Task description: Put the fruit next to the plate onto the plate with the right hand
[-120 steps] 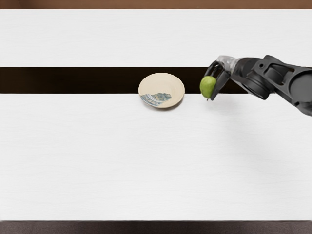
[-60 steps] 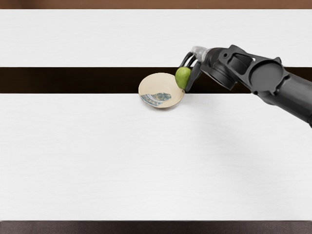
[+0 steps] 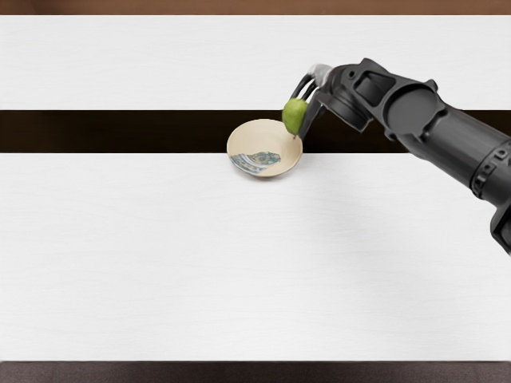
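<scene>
Head view: the right hand [image 3: 311, 92], its arm entering from the right of the plate [image 3: 249, 136], has its fingers curled round a green pear [image 3: 294, 117]. The pear overlaps the plate's upper-right rim; whether they touch cannot be told. The plate sits on the white worktop [image 3: 239, 255].

A white tabletop [image 3: 239, 263] fills the centre down to 6 o'clock, a dark band [image 3: 104, 132] crosses from 9 to 3 o'clock, and another white surface [image 3: 160, 64] lies toward 12, edged by a brown strip [image 3: 239, 6].
</scene>
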